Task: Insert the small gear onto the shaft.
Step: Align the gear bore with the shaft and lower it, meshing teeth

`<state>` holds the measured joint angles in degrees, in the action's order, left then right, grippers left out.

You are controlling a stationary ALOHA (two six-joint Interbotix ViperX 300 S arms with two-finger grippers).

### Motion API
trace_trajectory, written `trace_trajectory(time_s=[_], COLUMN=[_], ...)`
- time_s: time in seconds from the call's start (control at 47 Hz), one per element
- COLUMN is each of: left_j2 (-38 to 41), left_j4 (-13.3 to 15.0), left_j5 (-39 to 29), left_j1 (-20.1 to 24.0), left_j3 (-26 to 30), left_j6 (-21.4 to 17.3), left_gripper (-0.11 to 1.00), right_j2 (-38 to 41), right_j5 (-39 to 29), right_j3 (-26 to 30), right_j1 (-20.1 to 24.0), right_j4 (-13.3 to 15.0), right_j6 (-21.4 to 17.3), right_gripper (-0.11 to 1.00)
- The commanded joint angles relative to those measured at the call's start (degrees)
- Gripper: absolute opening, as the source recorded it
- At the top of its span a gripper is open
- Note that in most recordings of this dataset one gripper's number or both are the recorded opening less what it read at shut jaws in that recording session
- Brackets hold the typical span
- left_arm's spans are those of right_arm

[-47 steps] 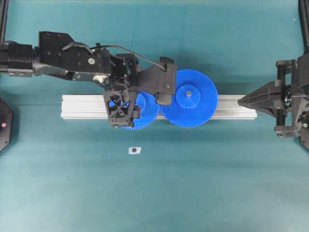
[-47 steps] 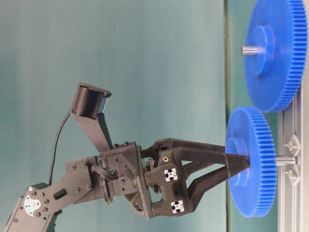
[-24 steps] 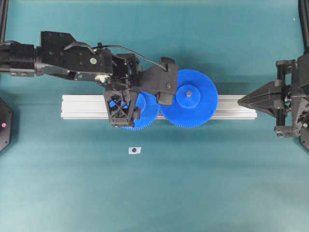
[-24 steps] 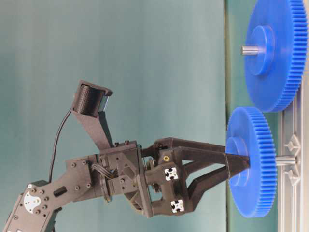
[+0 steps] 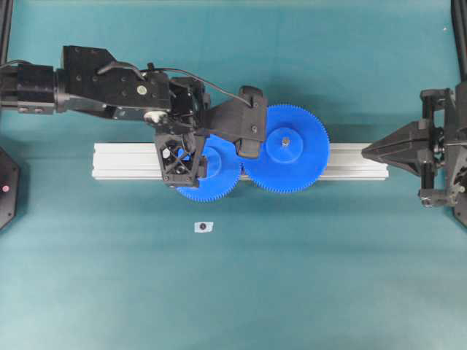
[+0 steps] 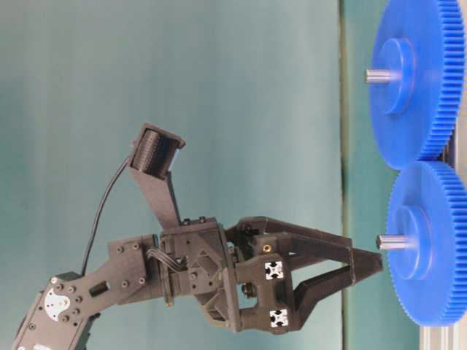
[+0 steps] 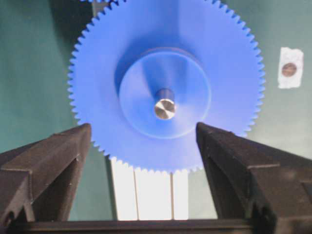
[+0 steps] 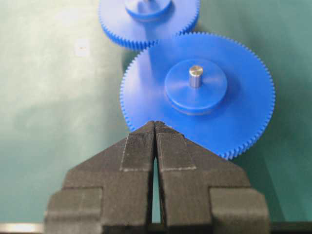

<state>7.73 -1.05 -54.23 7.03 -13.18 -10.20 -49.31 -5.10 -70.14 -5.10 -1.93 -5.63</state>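
The small gear [image 5: 219, 175] [image 6: 430, 244] [image 7: 146, 53] sits on the shaft [image 6: 390, 242] [image 7: 165, 108], low against the aluminium rail [image 5: 124, 160]. The shaft's grey tip pokes out through the hub. My left gripper [image 5: 182, 162] [image 6: 368, 264] [image 7: 143, 126] hangs just above the hub, open, its two fingers either side and clear of the gear. It hides the shaft in the overhead view. My right gripper [image 5: 366, 152] [image 8: 155, 123] is shut and empty at the rail's right end.
The wider blue gear [image 5: 286, 148] [image 8: 234, 112] stands on its own pin [image 8: 195, 75] on the rail, its teeth meeting the small gear's. A small white sticker with a dark dot [image 5: 203, 227] [image 7: 290, 68] lies on the teal table in front of the rail.
The left jaws opened and let go of the small gear, which slid down the shaft to the rail beside the wider gear. The left gripper drew back a little; the right arm stayed put.
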Motion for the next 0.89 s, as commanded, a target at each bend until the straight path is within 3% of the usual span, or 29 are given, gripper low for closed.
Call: trace_trajectory(time_s=[0.0,0.872], left_j2=[-1.8,-6.6], left_j4=[-0.1,-0.2], left_j5=[0.2,1.9], left_j1=[-0.4,-1.9], left_j3=[1.5,2.5], left_j6=[0.1,1.5], left_gripper=[0.84,0.84], right_j2=[0.2,0.1], right_j5=[0.1,0.1], right_j3=[0.6,0.6], right_j1=[-0.1,-0.1], right_j4=[-0.2,-0.2], right_j6=[-0.7,-0.7], right_gripper=[0.02,0.02])
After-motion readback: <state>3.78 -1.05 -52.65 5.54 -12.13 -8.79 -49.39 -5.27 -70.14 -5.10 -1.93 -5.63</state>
